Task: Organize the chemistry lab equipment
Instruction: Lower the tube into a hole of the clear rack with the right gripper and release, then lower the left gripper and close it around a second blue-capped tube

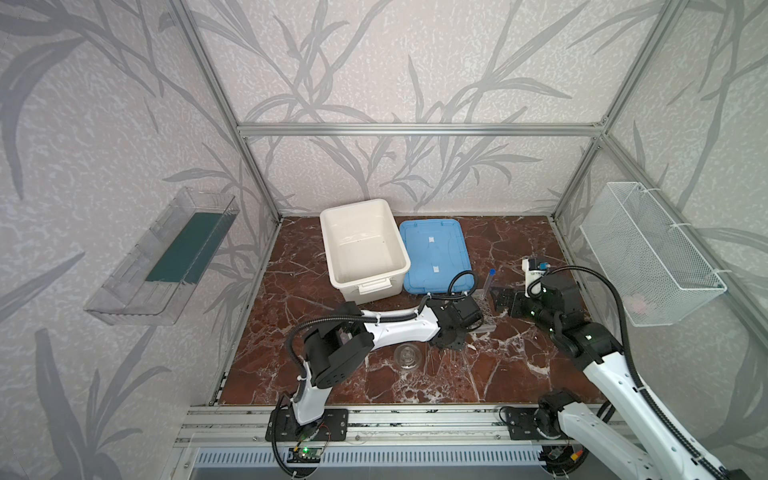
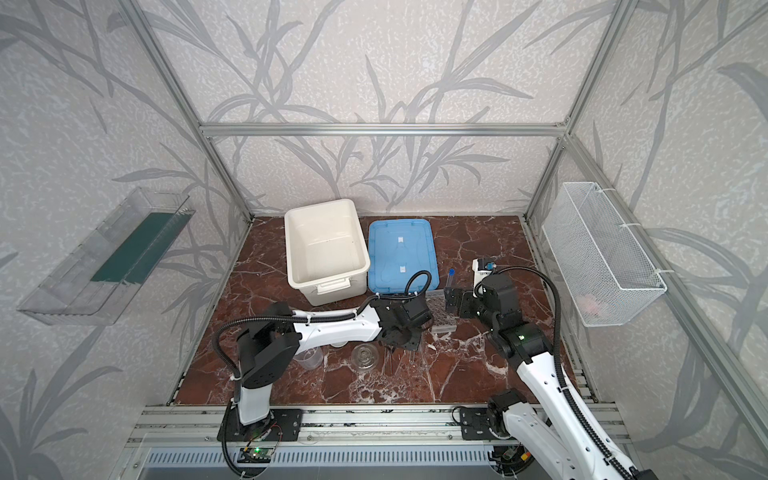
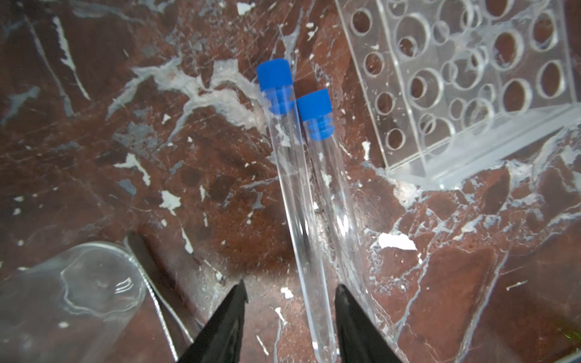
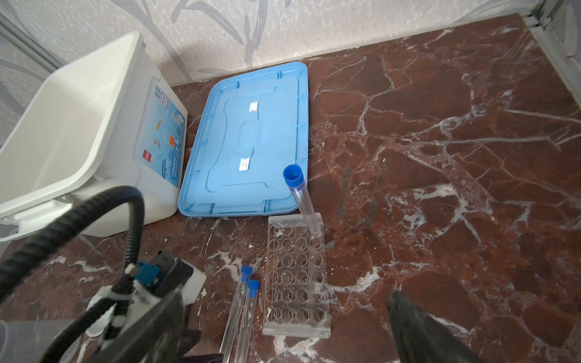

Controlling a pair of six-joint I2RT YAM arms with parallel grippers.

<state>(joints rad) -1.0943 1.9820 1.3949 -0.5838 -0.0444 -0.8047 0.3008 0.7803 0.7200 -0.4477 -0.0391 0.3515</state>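
Left hand [image 3: 289,286] astride one blue-capped tube [image 3: 292,176] — rack [image 3: 471,78] just beside.

Veined marble-look tabletop [image 4: 440,125], clear acrylic rack [image 4: 297,283], smooth blue plastic lid [image 4: 248,141]

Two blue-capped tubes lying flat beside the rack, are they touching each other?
Touching. The left wrist view shows one lying tube against the other lying tube, their blue caps meeting with no gap.

Soft, even light — top views bowed, wrist views slightly blurred.
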